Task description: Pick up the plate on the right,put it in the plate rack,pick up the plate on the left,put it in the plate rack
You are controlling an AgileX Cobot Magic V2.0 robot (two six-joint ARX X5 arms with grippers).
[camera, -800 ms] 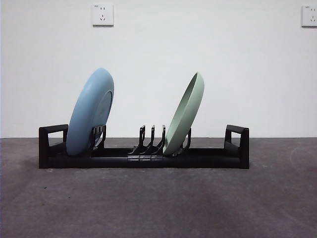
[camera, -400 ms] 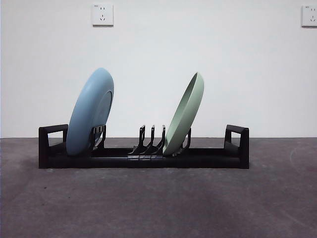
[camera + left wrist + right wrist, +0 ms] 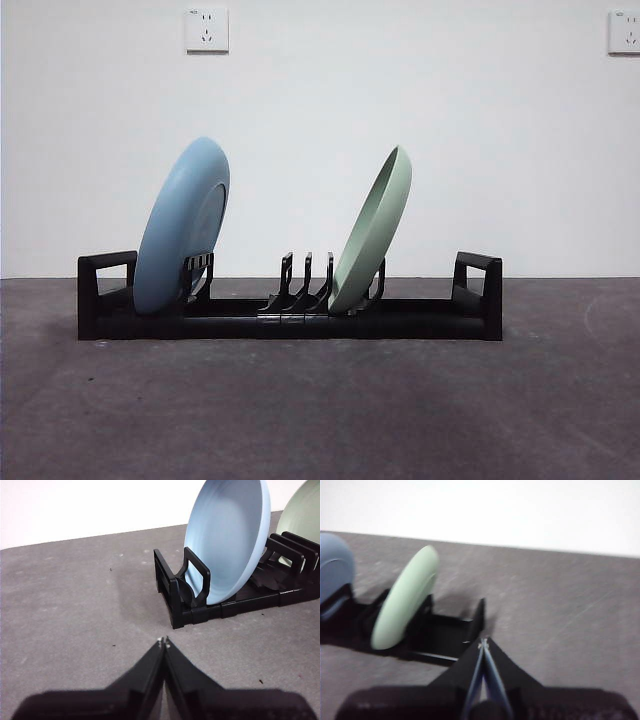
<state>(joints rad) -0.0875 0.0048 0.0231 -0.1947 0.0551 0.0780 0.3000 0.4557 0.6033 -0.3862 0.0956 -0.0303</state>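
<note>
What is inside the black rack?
Two plates stand tilted in the plate rack: a blue plate near its left end and a green plate right of the middle. Their bottom edges are in view, resting in the rack at its front rail.

I'm looking at a grey table (image 3: pixel 320 410) with a matte, faintly mottled top, running back to a white wall. The only thing I'm seeing lying directly on it is the rack (image 3: pixel 290 322), which is sitting flat across the middle, its long side facing me, a boxy looped end at the left and another at the right. In the left wrist view I'm picking out small dark specks scattered on the table (image 3: pixel 75 605) near the rack's (image 3: pixel 200 615) end. In the right wrist view the table (image 3: pixel 560 595) is showing pale streaks beside the rack (image 3: pixel 445 630).
</note>
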